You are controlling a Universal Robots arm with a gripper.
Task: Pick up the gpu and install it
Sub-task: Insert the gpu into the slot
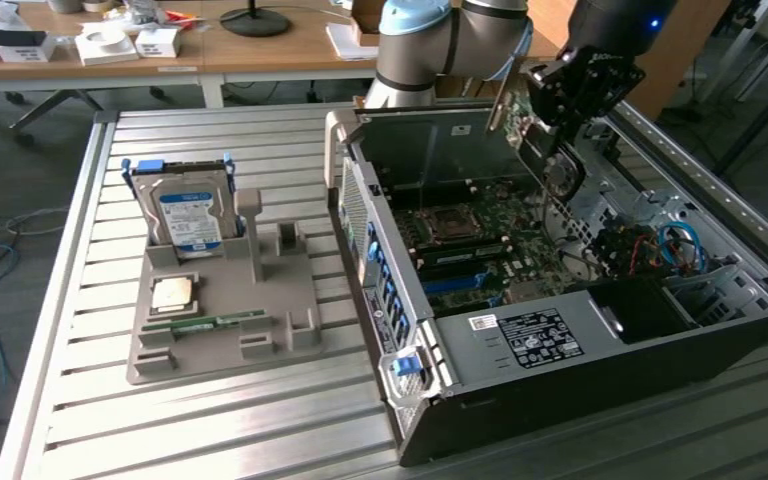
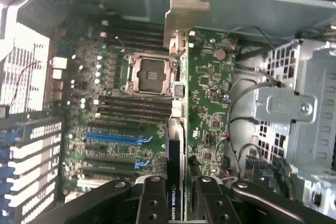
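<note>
The gpu (image 2: 177,150) hangs edge-on over the open case (image 1: 418,420), well above the green motherboard (image 2: 121,129) and its long slots, and the gripper (image 2: 178,195) has its black fingers clamped on the card's edge. Light and stiff but fragile, I'd say, so grip the rigid board edges, never the cooler; its silvery stepped bracket (image 2: 186,9) sits at the far end

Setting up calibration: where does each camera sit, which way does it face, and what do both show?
Exterior view: off the arm, raised, looking down on the slatted metal table, the open black computer case and the grey robot arm with its gripper.
Wrist view: on the wrist, facing past the gripper's black fingers into the case.
Shared: gripper, green motherboard, and the clamped flat dark gpu with silvery bracket.
</note>
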